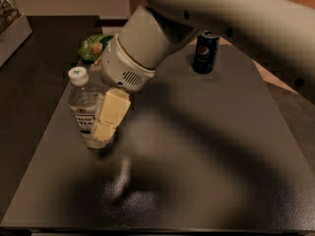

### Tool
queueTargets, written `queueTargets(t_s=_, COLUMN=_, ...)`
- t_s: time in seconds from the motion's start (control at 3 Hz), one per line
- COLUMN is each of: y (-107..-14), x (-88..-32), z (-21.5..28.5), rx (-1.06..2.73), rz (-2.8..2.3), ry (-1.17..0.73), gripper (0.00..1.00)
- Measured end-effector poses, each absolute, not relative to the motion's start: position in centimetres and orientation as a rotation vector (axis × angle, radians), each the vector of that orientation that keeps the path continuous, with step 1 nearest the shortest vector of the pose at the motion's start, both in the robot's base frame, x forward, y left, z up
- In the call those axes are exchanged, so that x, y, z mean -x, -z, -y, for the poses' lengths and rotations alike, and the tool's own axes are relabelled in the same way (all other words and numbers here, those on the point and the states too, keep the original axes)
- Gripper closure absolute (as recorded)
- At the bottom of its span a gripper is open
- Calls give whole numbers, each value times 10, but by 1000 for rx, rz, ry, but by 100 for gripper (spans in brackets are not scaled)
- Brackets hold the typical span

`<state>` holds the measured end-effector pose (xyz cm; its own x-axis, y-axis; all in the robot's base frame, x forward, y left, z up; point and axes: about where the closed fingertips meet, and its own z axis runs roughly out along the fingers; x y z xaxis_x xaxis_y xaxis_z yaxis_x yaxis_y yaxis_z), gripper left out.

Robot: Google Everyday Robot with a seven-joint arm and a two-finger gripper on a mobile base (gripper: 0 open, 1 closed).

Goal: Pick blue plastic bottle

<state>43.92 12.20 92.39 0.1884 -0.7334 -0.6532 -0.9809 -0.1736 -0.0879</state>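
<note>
The blue plastic bottle (pixel 82 113) stands upright on the left part of the dark table (pixel 211 151). It is clear, with a white cap and a striped label. My gripper (pixel 110 116), cream-coloured, hangs from the big white arm and sits against the bottle's right side, covering part of it. The bottle rests on the table.
A dark blue soda can (pixel 205 52) stands at the back, right of the arm. A green snack bag (pixel 95 45) lies at the back left, partly behind the arm. A box (pixel 11 19) stands beyond the table's left edge.
</note>
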Motion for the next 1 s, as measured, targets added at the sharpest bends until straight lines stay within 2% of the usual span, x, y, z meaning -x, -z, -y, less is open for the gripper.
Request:
queueTargets(t_s=0.33, y=-923, x=-436, z=-131, rx=2003, rz=-1578, ry=-697, gripper=18)
queueTargets(t_s=1.0, y=-929, x=-440, z=-133, rx=2010, rz=-1555, ry=-741, gripper=64)
